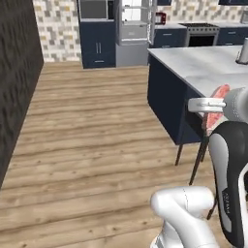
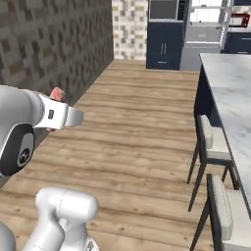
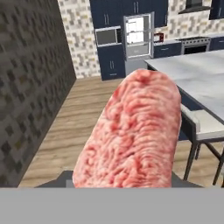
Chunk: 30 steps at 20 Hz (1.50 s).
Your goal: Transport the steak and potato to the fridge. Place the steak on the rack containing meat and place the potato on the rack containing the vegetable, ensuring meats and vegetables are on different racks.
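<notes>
A: Entry one, largest item: the fridge (image 3: 138,37). Position?

B: At the far end of the room, door standing open, lit racks showing. Everything else I'll place against it. What lies on each rack is too small to tell from here, so choosing the meat rack wrongly is the first hazard.

A: Entry two?

B: The tabletop (image 1: 208,68), a pale island slab, running from near the fridge back toward the robot. Its corner juts into the lane the base would drive along; a swing of the arm on that side could clip it.

A: Entry three?

B: Stools (image 2: 212,142), tucked under the tabletop's edge, well short of the fridge. Legs splay outward; a tight line past them risks a snag.

A: Entry four?

B: The steak (image 3: 131,135), red and marbled, far from the fridge, carried at the arm's end. It stands up tall out of the grip, so a jolt could tip or slide it loose.

A: Entry five?

B: The gripper (image 1: 213,107), clamped on the steak's middle. Hold looks narrow for so long a slab.

A: The potato?

B: Not catalogued; cannot place it.
</notes>
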### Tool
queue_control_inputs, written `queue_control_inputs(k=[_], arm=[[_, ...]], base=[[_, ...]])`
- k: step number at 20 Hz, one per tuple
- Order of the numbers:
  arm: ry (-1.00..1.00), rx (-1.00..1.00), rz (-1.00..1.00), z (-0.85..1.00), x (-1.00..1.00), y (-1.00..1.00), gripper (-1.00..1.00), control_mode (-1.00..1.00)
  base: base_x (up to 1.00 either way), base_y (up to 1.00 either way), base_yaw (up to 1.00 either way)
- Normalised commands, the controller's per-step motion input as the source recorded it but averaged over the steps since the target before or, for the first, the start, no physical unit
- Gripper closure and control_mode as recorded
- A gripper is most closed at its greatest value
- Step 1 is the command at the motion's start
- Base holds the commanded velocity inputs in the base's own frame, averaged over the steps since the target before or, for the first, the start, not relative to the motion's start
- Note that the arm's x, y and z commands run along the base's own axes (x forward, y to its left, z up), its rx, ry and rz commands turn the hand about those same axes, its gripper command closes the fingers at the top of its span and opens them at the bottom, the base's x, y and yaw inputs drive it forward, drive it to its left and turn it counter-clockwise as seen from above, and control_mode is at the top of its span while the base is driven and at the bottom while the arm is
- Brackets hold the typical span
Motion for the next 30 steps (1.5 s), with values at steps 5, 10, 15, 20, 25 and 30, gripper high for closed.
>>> queue_control_inputs(k=[5,10,15,20,25,30], arm=[[0.00,0.00,0.00,0.00,0.00,0.00,1.00,1.00],[0.00,0.00,0.00,0.00,0.00,0.00,1.00,1.00],[0.00,0.00,0.00,0.00,0.00,0.00,1.00,1.00],[0.00,0.00,0.00,0.00,0.00,0.00,1.00,1.00],[0.00,0.00,0.00,0.00,0.00,0.00,1.00,1.00],[0.00,0.00,0.00,0.00,0.00,0.00,1.00,1.00]], base=[[1.00,0.00,0.00],[1.00,0.00,0.00],[1.00,0.00,0.00],[1.00,0.00,0.00],[1.00,0.05,0.00],[1.00,0.34,-0.01]])
